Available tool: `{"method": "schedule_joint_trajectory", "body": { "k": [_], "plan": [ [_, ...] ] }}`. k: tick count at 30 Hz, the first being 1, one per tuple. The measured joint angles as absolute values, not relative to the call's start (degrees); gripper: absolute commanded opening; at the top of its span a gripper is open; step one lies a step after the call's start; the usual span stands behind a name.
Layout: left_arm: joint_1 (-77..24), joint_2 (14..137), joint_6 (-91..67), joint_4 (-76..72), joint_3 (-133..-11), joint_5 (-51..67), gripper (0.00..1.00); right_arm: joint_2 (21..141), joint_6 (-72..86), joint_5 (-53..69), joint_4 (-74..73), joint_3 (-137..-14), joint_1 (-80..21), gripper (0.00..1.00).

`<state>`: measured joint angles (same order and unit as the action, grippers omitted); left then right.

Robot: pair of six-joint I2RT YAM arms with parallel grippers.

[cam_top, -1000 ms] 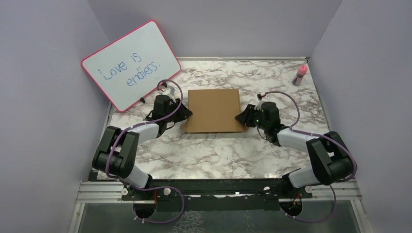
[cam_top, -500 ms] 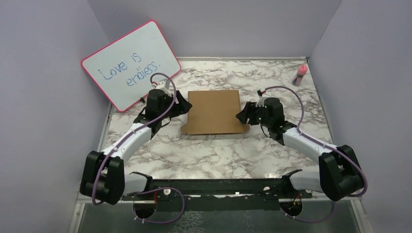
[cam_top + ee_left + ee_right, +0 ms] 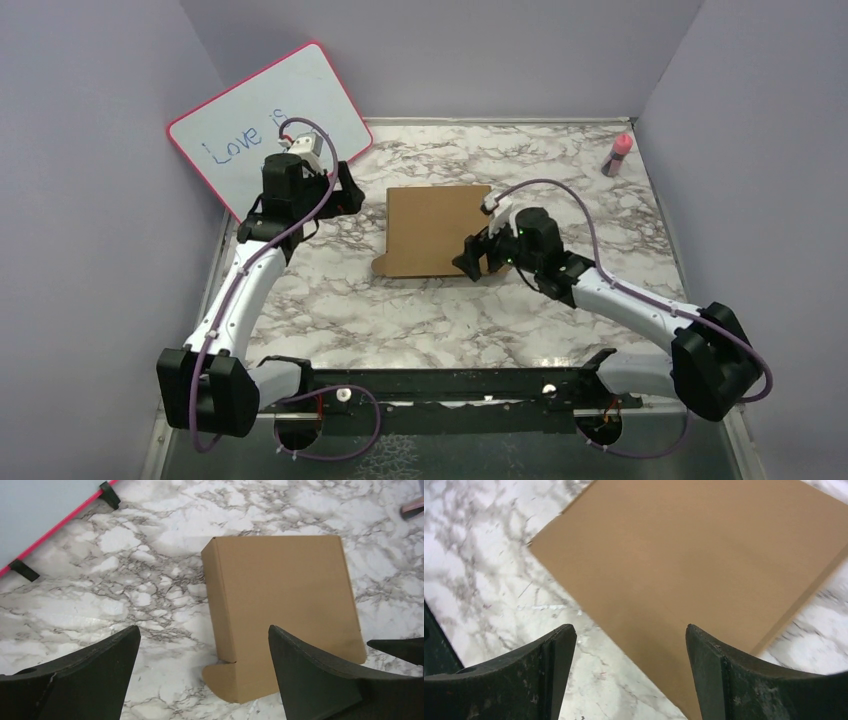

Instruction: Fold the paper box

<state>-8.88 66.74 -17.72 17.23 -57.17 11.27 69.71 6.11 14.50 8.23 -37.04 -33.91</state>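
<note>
— Brown cardboard, where is it lying?
— The paper box (image 3: 435,228) is lying flat on the marble table (image 3: 560,170), between the arms.
— And the jaws?
— Both are standing spread and empty: the left gripper (image 3: 204,630) is hovering beside it, the right gripper (image 3: 630,630) over its edge.

Top view: the left gripper (image 3: 345,190) covers the lower line of writing on the whiteboard (image 3: 250,115); the right gripper (image 3: 470,258) hides the near right corner of the paper box (image 3: 430,230). Right wrist view: the paper box (image 3: 694,565) runs past the top and right edges, its right side blurred.
</note>
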Motion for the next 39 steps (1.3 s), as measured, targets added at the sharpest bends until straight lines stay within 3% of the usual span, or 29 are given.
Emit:
{"method": "schedule_joint_trajectory", "body": {
  "k": [11, 12, 14, 23, 31, 39],
  "plan": [
    [-5.2, 69.1, -12.4, 22.5, -55.0, 13.7, 0.99, 79.0, -14.7, 7.7, 6.7, -42.6, -52.0, 0.90],
    [-5.2, 69.0, -12.2, 22.7, -54.8, 13.7, 0.98, 79.8, -16.2, 6.6, 6.7, -42.7, -52.9, 0.96],
    [-5.2, 69.0, -11.8, 23.0, -54.7, 13.6, 0.97, 81.6, -19.7, 3.5, 6.6, -42.9, -55.3, 0.99],
    [-5.2, 69.0, -11.3, 23.0, -54.6, 13.7, 0.93, 86.6, -30.3, -10.2, 9.3, -43.0, -59.3, 1.00],
    [-5.2, 69.0, -11.3, 23.0, -54.5, 13.7, 0.92, 95.0, -36.7, -19.1, 15.2, -43.1, -59.3, 0.94],
    [-5.1, 69.0, -11.3, 23.0, -54.5, 13.8, 0.92, 100.6, -42.6, -26.4, 27.4, -42.7, -59.5, 0.76]
  ]
}}
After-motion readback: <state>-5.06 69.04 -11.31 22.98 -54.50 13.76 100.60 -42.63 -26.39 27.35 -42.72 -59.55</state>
